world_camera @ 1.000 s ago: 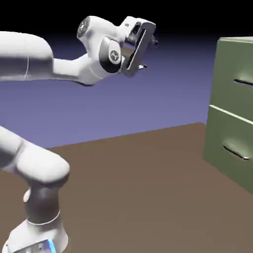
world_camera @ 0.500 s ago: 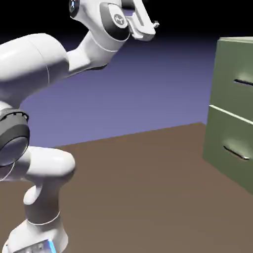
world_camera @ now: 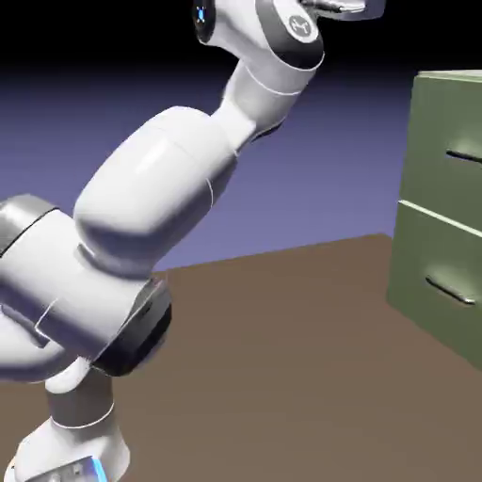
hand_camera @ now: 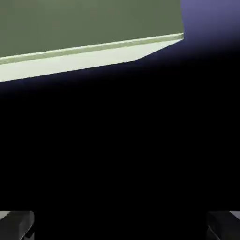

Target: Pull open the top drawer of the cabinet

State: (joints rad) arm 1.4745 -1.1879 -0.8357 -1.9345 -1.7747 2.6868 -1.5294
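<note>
Top drawer point(world_camera: 450, 155) sits shut and flush in the cabinet point(world_camera: 442, 282), well apart from the gripper point(world_camera: 362, 8) and below it, off toward the exterior view's right. Its thin silver handle point(world_camera: 463, 156) lies untouched, as does the like handle on the lower drawer point(world_camera: 442, 273) beneath.

The hand is raised to the very top of the exterior view, so high that it is cut by the picture's edge, with the arm point(world_camera: 160, 207) stretched up and leaning toward the cabinet. From that height the hand view takes in the cabinet's flat top and its pale front edge point(hand_camera: 93, 54), with blackness under it (of the drawer fronts, only the upper part of the top one shows there). I judge this a high approach pose: the hand is carried above the cabinet before it comes down to handle height.

Both grey fingertips point(hand_camera: 16, 225) sit at the far corners of the hand view, spread wide with nothing between them. That wide spread suits closing around the slim bar later.

Reaching has begun; grasping and pulling have not yet.
</note>
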